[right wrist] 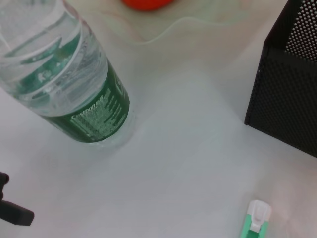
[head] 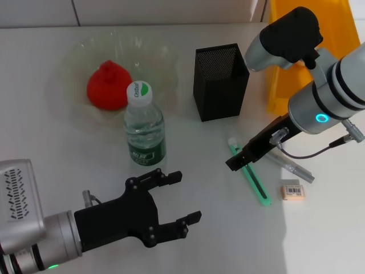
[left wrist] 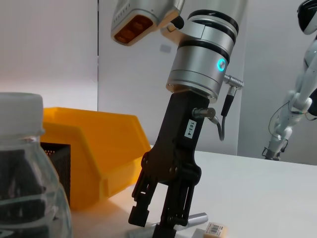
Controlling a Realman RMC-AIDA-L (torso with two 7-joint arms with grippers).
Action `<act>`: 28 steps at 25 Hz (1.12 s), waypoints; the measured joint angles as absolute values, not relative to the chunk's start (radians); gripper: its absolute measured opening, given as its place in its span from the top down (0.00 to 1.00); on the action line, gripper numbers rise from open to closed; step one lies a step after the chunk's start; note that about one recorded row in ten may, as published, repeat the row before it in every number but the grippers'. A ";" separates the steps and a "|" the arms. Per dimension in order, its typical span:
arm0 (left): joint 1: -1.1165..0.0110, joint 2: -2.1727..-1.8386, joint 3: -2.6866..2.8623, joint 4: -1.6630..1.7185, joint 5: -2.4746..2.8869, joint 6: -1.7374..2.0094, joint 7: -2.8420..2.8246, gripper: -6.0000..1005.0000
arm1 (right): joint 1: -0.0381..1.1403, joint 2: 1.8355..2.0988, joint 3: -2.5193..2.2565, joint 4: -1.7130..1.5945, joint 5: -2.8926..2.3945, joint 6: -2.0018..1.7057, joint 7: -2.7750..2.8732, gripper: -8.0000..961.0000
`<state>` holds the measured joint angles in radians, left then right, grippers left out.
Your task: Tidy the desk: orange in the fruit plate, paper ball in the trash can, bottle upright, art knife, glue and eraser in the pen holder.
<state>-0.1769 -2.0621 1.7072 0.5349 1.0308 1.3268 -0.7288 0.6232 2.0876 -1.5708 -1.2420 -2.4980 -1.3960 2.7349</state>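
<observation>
We see a clear plastic bottle (head: 145, 128) with a glossy green label and a smooth white cap, standing just beyond the left gripper (head: 174, 197), whose fingers are matt black plastic. The fruit plate (head: 74, 68) past it is transparent and glassy, holding a matt red-orange fruit (head: 108, 87). The pen holder (head: 220, 81) is black metal mesh, finely perforated. Under the right gripper (head: 238, 160), also matt black below a satin silver metal wrist, lies the art knife (head: 254, 181) in smooth green plastic, with a grey glue stick (head: 293, 169) and a paper-wrapped eraser (head: 293, 191) just beside. The yellow bin (head: 319, 40) behind looks glossy plastic; the table (head: 205, 228) is smooth matt white.
</observation>
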 joint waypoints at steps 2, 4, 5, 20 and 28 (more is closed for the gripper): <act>-0.175 -2.063 1.707 0.535 1.031 1.327 -0.722 0.21 | 0.623 2.088 -1.571 -1.232 -2.491 -1.391 2.735 0.18; -0.174 -2.063 1.707 0.534 1.031 1.329 -0.721 0.21 | 0.624 2.088 -1.571 -1.222 -2.488 -1.387 2.735 0.18; -0.174 -2.063 1.707 0.534 1.031 1.330 -0.721 0.21 | 0.625 2.088 -1.571 -1.219 -2.487 -1.385 2.735 0.18; -0.166 -2.063 1.707 0.540 1.031 1.337 -0.721 0.21 | 0.632 2.088 -1.591 -1.194 -2.486 -1.361 2.734 0.18; -0.166 -2.064 1.708 0.539 1.031 1.338 -0.721 0.21 | 0.634 2.088 -1.590 -1.179 -2.486 -1.350 2.737 0.39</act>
<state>-0.1656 -2.0644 1.7084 0.5393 1.0308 1.3376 -0.7209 0.6339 2.0877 -1.5903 -1.1793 -2.4864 -1.3504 2.7371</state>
